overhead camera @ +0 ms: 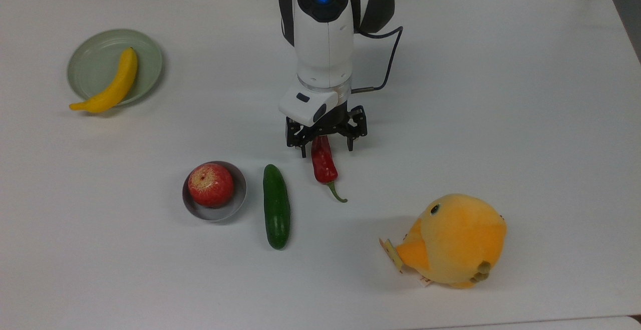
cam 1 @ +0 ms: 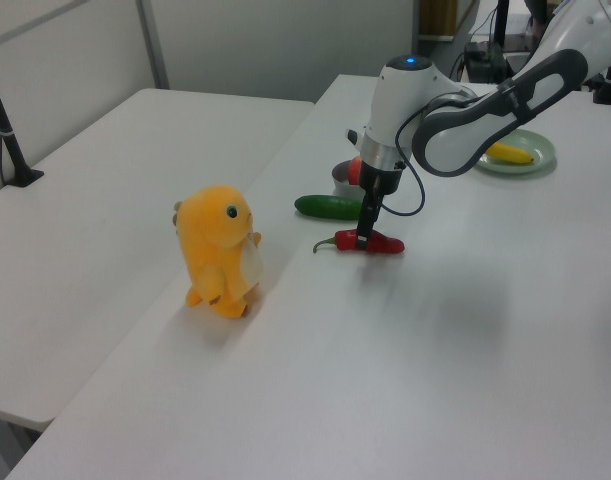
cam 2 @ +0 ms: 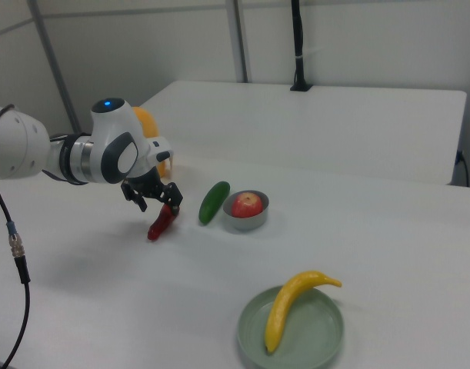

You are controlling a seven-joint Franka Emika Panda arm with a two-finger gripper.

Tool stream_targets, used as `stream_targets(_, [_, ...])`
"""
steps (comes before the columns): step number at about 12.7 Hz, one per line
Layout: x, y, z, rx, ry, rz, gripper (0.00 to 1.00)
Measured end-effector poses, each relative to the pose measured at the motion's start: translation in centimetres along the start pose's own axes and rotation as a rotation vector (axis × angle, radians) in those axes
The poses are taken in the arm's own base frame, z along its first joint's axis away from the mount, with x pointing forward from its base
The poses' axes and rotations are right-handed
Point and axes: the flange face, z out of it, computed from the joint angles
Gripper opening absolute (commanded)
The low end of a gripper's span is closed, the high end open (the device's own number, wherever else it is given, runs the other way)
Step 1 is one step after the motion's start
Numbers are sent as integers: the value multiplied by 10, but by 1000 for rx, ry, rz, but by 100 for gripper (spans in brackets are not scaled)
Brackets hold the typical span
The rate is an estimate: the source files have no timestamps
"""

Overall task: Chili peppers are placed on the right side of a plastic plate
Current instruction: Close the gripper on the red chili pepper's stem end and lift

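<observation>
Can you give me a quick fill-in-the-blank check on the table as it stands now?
1. The pincer straddles the chili pepper at the end away from its ____.
2. The plastic plate holds a ____.
3. The grey bowl holds an ____.
4. In the top view, the cucumber lies between the bowl and the ____.

Missing words: stem; banana; apple; chili pepper

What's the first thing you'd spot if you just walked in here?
Probably the fluffy orange chick toy, sitting at the top view's lower right. Next, the gripper, its open fingers straddling the red chili pepper mid-table. Far off at the top view's upper left, a yellow banana lies across the green plate.
</observation>
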Motion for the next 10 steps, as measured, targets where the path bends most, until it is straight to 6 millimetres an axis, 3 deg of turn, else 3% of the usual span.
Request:
stream_targets(7, [-1,0,2,-24,-3,-23,5])
stream_targets(8, [-1,-1,3,-25,-3,-25,0])
stream_targets(10, [0,-1,2,-26,-3,-25,0])
